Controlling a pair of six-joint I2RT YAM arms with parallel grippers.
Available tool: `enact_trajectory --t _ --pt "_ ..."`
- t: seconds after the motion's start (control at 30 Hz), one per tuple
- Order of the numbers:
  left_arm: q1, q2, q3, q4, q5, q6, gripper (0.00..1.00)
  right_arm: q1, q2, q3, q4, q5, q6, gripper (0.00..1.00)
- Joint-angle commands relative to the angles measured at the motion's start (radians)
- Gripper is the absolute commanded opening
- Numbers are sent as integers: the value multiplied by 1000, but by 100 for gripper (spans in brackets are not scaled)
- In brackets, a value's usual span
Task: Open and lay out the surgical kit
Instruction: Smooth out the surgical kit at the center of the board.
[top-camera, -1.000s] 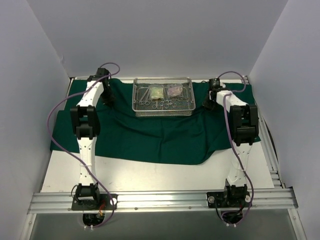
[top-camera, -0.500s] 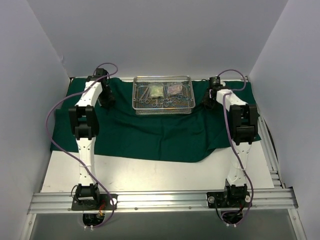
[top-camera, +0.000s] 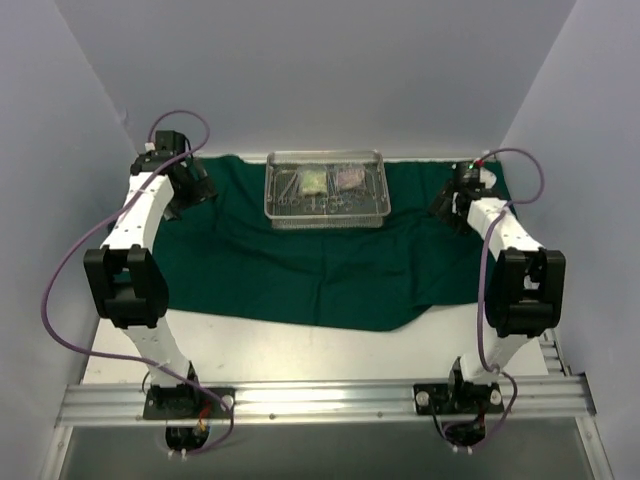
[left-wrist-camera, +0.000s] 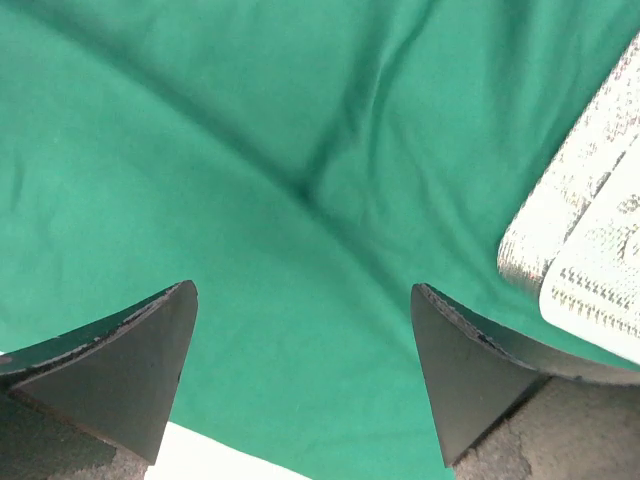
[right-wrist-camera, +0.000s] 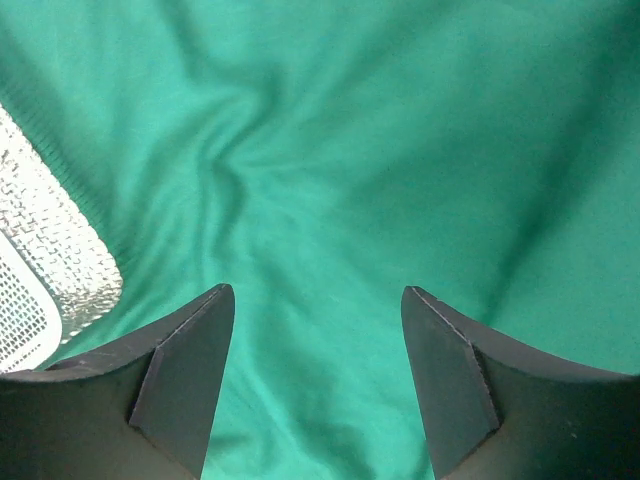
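The surgical kit lies spread at the back of the table: a dark green cloth (top-camera: 300, 265) with a silver wire-mesh tray (top-camera: 376, 205) on it, holding small steel clamps (top-camera: 318, 206) and two clear pouches (top-camera: 313, 181). My left gripper (top-camera: 192, 190) hangs over the cloth's far left part, open, with only green cloth (left-wrist-camera: 300, 200) between its fingers; the tray's corner (left-wrist-camera: 580, 250) shows at its right. My right gripper (top-camera: 447, 205) is over the cloth's far right part, open and empty above wrinkled cloth (right-wrist-camera: 320, 200); the tray's corner (right-wrist-camera: 50, 260) shows at its left.
White tabletop (top-camera: 300, 350) lies bare in front of the cloth. Grey walls close in the back and both sides. A metal rail (top-camera: 320, 398) with both arm bases runs along the near edge. Purple cables loop from each arm.
Both grippers went from shut to open and let go of the cloth. Both arms swung outward, the left gripper further left, the right further right. The cloth lies spread about as wide as before.
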Motion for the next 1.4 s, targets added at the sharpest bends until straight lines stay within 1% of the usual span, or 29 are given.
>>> enact_trajectory --t 0.0,0.03,0.07,0.1,0.13,0.23,0.27,0.43,0.57,0.63,0.7,0.8,0.83,0.9,0.93,1.0,1.03,1.07,1.1,1.17,1.2,1.27,1.3,1.37 --pt "0 -104 -179 117 20 -37 97 -48 -97 -105 28 -11 68 63" --pt "0 -121 -257 125 20 -38 97 -68 -114 -165 45 -25 74 63" --pt "0 -149 -290 128 20 -37 97 -75 -142 -191 63 -43 91 63" --pt "34 -159 -319 129 30 -37 97 -82 -153 -217 73 -48 99 63" --pt "37 -170 -373 131 35 -37 97 -88 -165 -268 85 -53 103 63" --pt "46 -213 -439 146 43 -30 98 -121 -209 -348 142 -53 137 63" --pt "48 -230 -469 148 43 -29 98 -148 -228 -400 154 -56 146 63" --pt "49 -261 -508 157 58 -26 98 -207 -262 -524 261 -65 169 62" --pt "49 -258 -507 158 69 -26 98 -252 -266 -616 361 -114 202 62" --pt "49 -256 -500 157 69 -24 98 -295 -265 -669 381 -129 217 62" --pt "49 -253 -494 151 66 -23 98 -356 -272 -711 367 -140 234 62" --pt "49 -253 -493 142 61 -21 98 -430 -324 -738 279 -137 246 61" --pt "49 -255 -491 140 60 -23 98 -481 -369 -744 190 -125 248 60" --pt "49 -255 -491 134 54 -26 98 -527 -427 -741 104 -100 258 58" --pt "49 -252 -490 131 49 -29 98 -565 -497 -730 17 -87 264 57" --pt "49 -246 -487 123 44 -33 98 -587 -574 -713 -50 -19 281 56" --pt "49 -242 -481 120 40 -35 98 -590 -628 -680 -94 -1 281 56" --pt "49 -236 -477 117 37 -35 98 -589 -637 -658 -105 12 274 56" --pt "49 -232 -471 114 26 -35 98 -586 -634 -638 -101 3 233 57" --pt "49 -213 -453 109 14 -32 98 -561 -616 -586 -52 -40 190 59" --pt "49 -206 -445 109 8 -30 98 -540 -607 -572 -29 -109 167 59" --pt "49 -181 -433 121 -6 -29 99 -462 -570 -507 16 -123 107 60" --pt "51 -170 -422 128 -9 -27 99 -352 -553 -483 25 -116 88 60" --pt "49 -132 -408 138 -15 -24 100 -245 -477 -443 37 -103 53 61"
